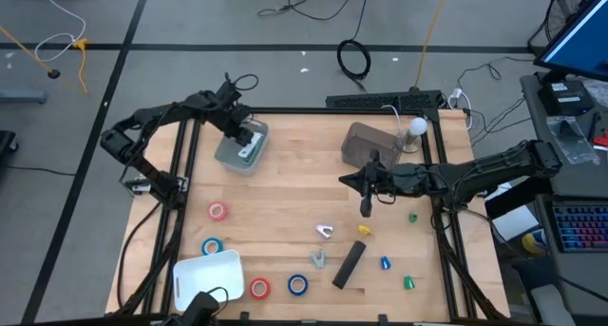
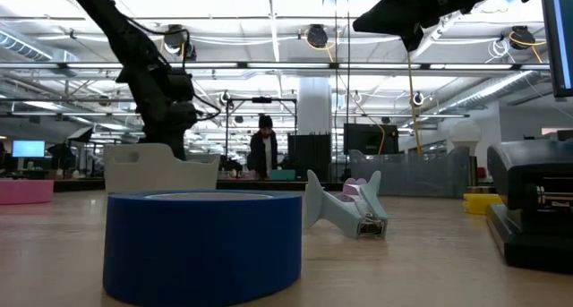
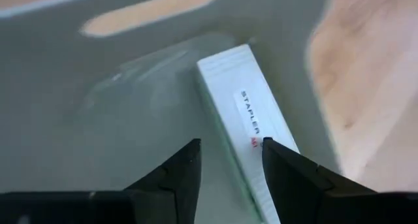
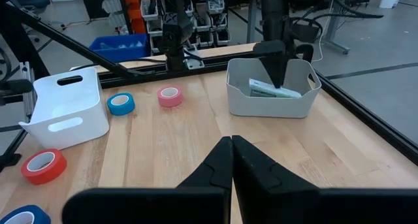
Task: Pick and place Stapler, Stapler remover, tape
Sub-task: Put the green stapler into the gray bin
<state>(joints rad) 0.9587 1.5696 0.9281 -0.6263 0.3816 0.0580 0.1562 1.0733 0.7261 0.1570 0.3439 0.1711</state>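
On the wooden table (image 1: 285,188), the left tool (image 3: 228,168) hangs inside the grey bin (image 1: 231,158), fingers parted and empty just above the white stapler (image 3: 251,129), apparently placed there. The right tool (image 4: 232,160), closed on nothing, waits mid-table; tape rolls (image 1: 218,210) lie beyond.

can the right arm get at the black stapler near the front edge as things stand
Probably yes. The right hand hangs shut above bare table, and the black stapler lies in the open just in front of it, with only a small yellow piece between them.
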